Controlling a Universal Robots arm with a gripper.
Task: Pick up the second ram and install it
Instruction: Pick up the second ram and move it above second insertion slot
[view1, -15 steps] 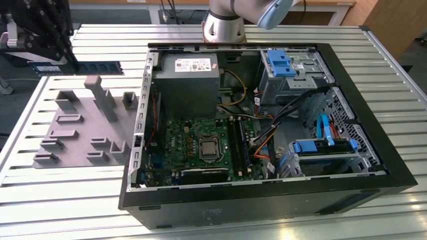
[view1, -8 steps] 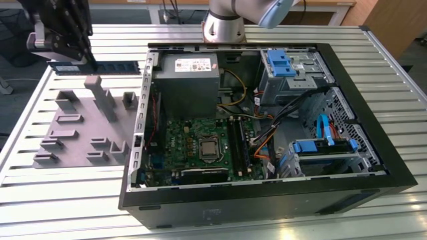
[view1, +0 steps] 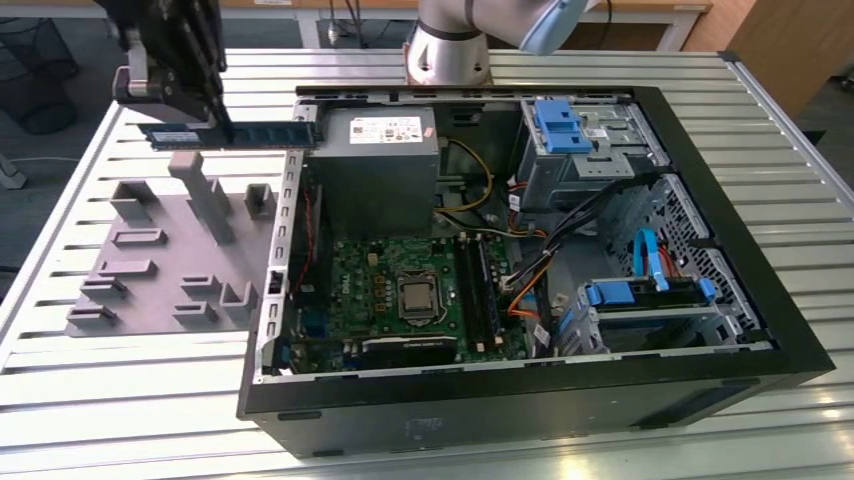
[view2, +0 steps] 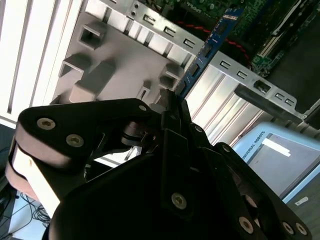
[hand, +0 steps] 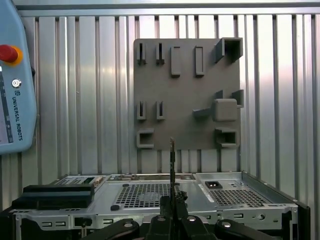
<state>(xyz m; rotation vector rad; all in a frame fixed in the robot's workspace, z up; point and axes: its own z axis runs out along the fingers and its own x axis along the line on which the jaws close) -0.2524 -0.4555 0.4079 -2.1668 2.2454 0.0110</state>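
Over table (view1: 134, 400) — ram (view1: 271, 133) in end effector (view1: 214, 124)

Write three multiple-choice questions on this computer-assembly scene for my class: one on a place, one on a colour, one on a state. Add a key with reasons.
1. Where is the second ram?
A) seated in a motherboard slot
B) in the air by the edge of the case
C) lying on the power supply

2. What colour is its board?
A) red
B) yellow
C) dark blue

3. How are the fingers of the gripper?
A) shut on the ram
B) open, holding nothing
C) shut on a cable

Key: 1 B, the exterior view shows it raised, level, outside the case; 2 C, dark blue shows in the exterior and second wrist views; 3 A, the fingers pinch the stick.
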